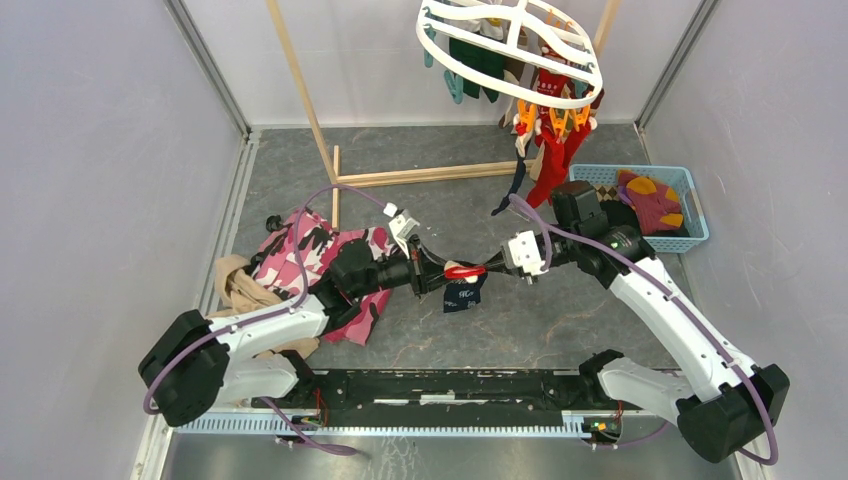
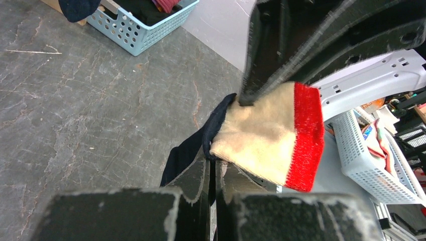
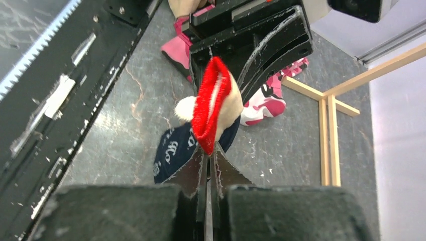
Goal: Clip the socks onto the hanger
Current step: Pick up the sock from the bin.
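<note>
Pinched mid-air between left claw [image 1: 437, 273] and right claw [image 1: 492, 268]: a sock [image 1: 464, 292], navy with red cuff.
Clamped tight from both sides at the cuff, over the tabletop [image 1: 560, 320]. Cream knit from both wrists, white lettering only from the right. Well apart from the hanger [image 1: 478, 79], rear right.

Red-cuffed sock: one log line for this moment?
navy fabric sock with red cuff: held by both | left gripper: shut | right gripper: shut | white plastic hanger: unreached

L arm [image 1: 270, 330] & R arm [image 1: 670, 310] stretch inward, wrists raised. L gripper [image 1: 437, 277] & R gripper [image 1: 497, 268] face tip-to-tip, both fingers pinched onto one sock [image 1: 465, 294].
</note>
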